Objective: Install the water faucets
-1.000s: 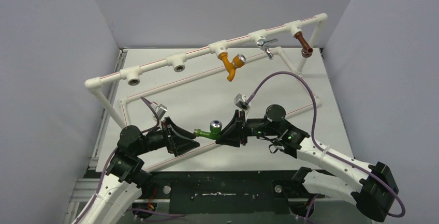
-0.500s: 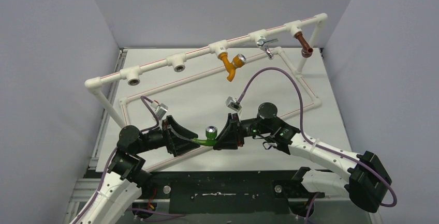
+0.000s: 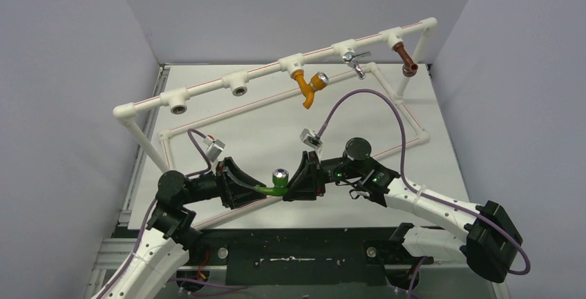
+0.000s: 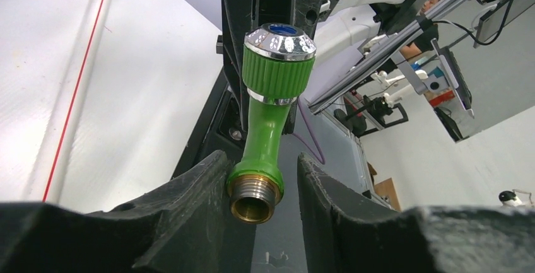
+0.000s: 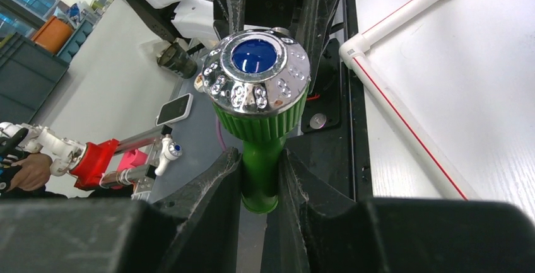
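White table point(image 3: 276, 123), matte, flat. White pipe frame point(image 3: 207, 88) with red stripe carried on it. Base loop point(image 3: 228, 113) laid flat on tabletop: far run set diagonally, right corner close to far-right table edge, near run partly hidden. Top rail held clear of surface, slanted left post point(image 3: 142, 140) footed on table partway along loop's left side. Black base plate point(image 3: 297, 251) fixed along near edge.

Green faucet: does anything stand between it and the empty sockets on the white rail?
Nothing visible blocks it. Between the green faucet and the empty sockets only a low frame pipe crosses, apparently at table level.
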{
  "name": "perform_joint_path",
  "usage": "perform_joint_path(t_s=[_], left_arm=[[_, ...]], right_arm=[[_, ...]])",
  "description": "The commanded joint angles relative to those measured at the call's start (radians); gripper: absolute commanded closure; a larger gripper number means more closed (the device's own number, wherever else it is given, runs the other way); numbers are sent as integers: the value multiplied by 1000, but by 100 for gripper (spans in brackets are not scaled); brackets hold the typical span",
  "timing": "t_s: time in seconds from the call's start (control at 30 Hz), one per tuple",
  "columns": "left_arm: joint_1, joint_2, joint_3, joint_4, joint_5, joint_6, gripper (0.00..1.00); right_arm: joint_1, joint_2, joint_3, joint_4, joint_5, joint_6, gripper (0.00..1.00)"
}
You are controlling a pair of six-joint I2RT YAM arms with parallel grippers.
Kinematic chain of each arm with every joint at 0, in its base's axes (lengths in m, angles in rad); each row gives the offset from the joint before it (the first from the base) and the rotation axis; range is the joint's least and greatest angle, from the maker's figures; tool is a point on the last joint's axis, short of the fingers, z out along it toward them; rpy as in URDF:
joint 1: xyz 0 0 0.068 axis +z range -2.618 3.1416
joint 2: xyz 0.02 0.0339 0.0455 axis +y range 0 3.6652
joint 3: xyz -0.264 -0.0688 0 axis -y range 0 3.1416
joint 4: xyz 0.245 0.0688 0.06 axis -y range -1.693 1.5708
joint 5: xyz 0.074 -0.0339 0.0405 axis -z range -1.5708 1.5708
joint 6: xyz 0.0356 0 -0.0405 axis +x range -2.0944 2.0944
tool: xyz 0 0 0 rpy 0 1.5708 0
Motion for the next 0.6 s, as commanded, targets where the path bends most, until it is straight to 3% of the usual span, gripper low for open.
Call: perform_joint_path(t_s=[0.0, 0.1, 0.2, 0.33, 0.57], left_arm=[[2, 5, -7, 111, 27, -32, 63], [2, 2, -17, 141, 36, -52, 77], [2, -8, -22, 153, 41, -62, 100], [2, -20, -24, 157, 41, -68, 100], [2, -46, -36, 154, 6, -79, 100]], right_arm=[[15, 12, 43, 104, -11, 9, 100], [20, 16, 43, 108, -9, 11, 100], [20, 15, 38, 112, 1, 12, 100], [22, 8, 29, 115, 26, 14, 94], [62, -38, -14, 123, 159, 4, 53]])
